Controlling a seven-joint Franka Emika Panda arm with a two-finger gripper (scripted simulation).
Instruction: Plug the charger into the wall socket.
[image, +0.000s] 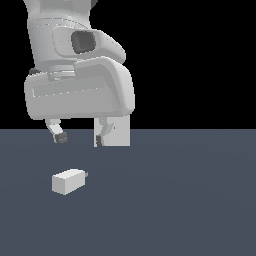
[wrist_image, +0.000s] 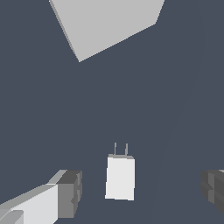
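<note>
Charger (wrist_image: 120, 178): white block lying flat on the floor between my wide-open, empty jaws, touching neither finger; prongs (wrist_image: 120, 149) aimed toward the wall socket (wrist_image: 107, 24) beyond.

My gripper (image: 80, 137): raised above it.

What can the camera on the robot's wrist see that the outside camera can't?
Only the wrist view shows the charger's two thin prongs clearly, pointing toward the wall socket. Only the exterior view shows the big white arm hanging above the floor, partly hiding the socket behind it. Both show the charger lying on the dark floor, untouched, and the open gripper above it with its fingers spread wide.
</note>
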